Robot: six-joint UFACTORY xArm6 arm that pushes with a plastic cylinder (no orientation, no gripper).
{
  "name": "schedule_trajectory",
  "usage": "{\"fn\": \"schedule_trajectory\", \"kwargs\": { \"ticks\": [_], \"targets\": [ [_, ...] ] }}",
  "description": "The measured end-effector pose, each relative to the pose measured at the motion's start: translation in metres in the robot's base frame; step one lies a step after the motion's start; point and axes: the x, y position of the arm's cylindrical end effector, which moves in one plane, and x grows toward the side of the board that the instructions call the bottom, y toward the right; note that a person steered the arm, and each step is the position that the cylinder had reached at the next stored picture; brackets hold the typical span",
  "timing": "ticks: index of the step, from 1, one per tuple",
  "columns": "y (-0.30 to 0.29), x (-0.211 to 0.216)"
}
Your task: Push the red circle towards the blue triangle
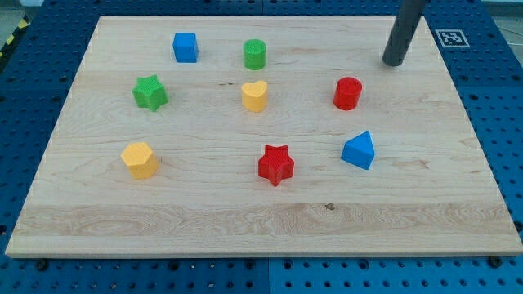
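The red circle (347, 93), a short red cylinder, stands on the wooden board (425, 204) right of centre. The blue triangle (359, 151) lies just below it and slightly to the right, about a block's width apart. My tip (394, 63) is the lower end of the dark rod at the view's top right. It sits above and to the right of the red circle, not touching it.
Other blocks on the board: a blue cube (185, 47), a green cylinder (255, 54), a green star (149, 92), a yellow heart (255, 95), a yellow hexagon (140, 160) and a red star (276, 165). A blue pegboard (498, 90) surrounds the board.
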Motion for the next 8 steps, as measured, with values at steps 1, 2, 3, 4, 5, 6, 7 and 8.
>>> {"fn": "schedule_trajectory", "kwargs": {
  "ticks": [1, 2, 3, 4, 5, 6, 7, 8],
  "targets": [
    [-0.010, 0.002],
    [-0.010, 0.022],
    [-0.013, 0.033],
    [-0.037, 0.032],
    [-0.049, 0.031],
    [-0.056, 0.031],
    [-0.058, 0.040],
    [-0.059, 0.041]
  ]
}}
